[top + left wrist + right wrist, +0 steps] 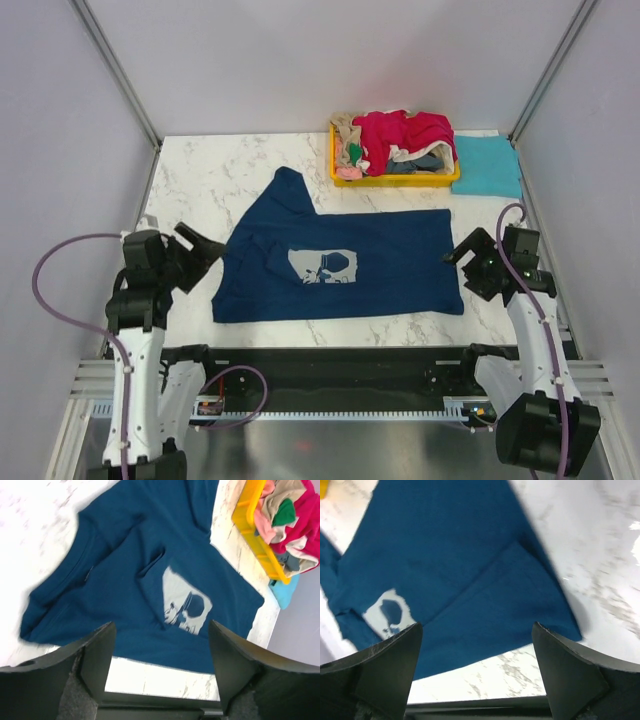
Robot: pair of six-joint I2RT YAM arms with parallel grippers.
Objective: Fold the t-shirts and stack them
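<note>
Marble tabletop w/ navy tee laid out.

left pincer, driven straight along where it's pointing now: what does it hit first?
Probably the navy tee: the left pincer frames it, with nothing between. Depth is unclear, so it might touch the bare table just before the cloth.

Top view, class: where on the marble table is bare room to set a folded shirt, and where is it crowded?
Free: the far-left marble, bordered by the navy t-shirt and yellow tray; a thin near-edge strip below the shirt. Crowded: the far-right corner, with the heaped tray and folded teal shirt.
</note>
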